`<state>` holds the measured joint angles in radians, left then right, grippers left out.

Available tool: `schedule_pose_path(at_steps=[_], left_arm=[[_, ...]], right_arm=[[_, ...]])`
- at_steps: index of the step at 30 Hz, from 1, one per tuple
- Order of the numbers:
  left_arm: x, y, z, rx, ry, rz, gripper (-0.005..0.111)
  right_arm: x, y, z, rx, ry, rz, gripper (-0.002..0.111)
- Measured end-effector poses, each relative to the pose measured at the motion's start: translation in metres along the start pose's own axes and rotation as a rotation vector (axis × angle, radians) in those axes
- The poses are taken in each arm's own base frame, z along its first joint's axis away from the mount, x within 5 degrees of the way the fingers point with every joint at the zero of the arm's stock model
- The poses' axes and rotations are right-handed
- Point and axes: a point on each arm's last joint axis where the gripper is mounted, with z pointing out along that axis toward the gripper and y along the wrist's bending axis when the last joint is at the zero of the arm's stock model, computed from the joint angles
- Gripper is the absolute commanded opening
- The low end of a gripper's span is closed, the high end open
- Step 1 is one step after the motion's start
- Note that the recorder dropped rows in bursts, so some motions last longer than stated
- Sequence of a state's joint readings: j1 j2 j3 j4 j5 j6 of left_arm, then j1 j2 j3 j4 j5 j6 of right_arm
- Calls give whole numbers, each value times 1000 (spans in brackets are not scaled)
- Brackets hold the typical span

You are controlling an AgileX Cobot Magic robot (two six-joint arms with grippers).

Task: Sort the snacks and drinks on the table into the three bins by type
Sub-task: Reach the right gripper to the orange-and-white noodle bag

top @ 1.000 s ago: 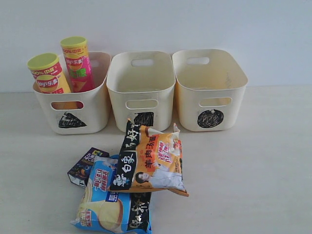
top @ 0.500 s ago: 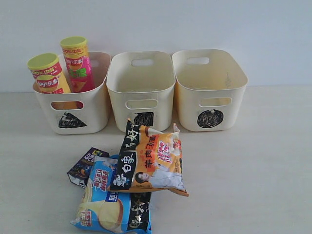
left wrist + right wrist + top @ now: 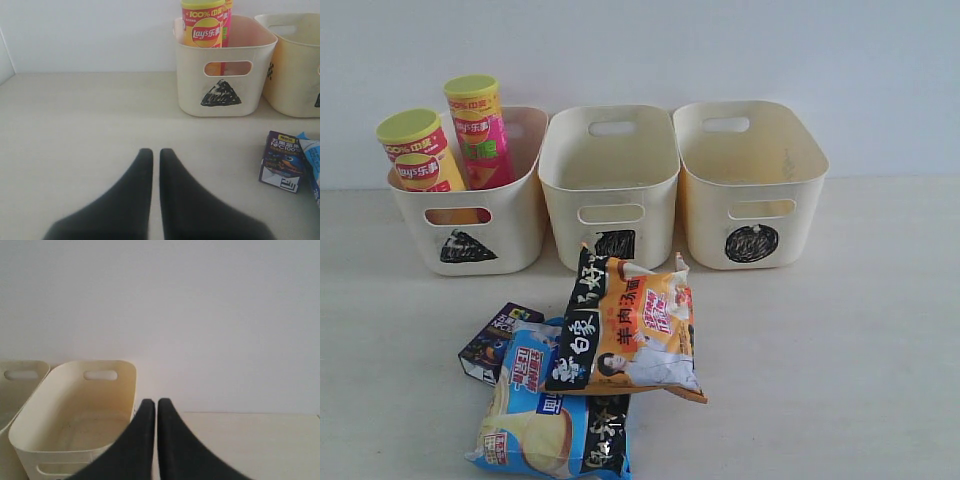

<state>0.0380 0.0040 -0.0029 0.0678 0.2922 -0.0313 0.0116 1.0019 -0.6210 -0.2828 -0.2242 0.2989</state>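
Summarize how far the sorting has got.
Done: pink can and orange-yellow can sit in the triangle bin. In hand: nothing; left end effector and right end effector are shut, empty. Left: orange bag, blue bag under it, dark purple carton, all on the table.

Cream bins [image 3: 610,185], black scribbled marks [image 3: 752,243]; pink can [image 3: 482,135], orange-yellow can [image 3: 422,165], yellow-green lids [image 3: 471,86]; orange bag [image 3: 642,325]; blue bag [image 3: 545,425]; dark purple carton [image 3: 492,340].

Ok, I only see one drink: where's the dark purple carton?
Exterior view: the dark purple carton lies on the table left of centre, against the blue noodle bag.
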Motion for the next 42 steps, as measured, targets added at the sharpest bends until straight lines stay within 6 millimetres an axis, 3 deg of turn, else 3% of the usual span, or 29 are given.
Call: schedule_pose_path(at_steps=[4,8,16,21,28,36,42], left_arm=[[0,0,0,0,0,0,4],[0,0,0,0,0,0,4],[0,0,0,0,0,0,4],[0,0,0,0,0,0,4],[0,0,0,0,0,0,4],[0,0,0,0,0,0,4],[0,0,0,0,0,0,4]], right_arm=[[25,6,10,-61,-11,-14,0],[63,29,20,-190,55,-35,0],[151,74,52,-369,440,33,0],[152,79,63,-387,634,47,0],[146,81,69,-420,727,-59,0],[137,47,83,-101,684,-373,0],[134,34,84,-9,717,-548,0]])
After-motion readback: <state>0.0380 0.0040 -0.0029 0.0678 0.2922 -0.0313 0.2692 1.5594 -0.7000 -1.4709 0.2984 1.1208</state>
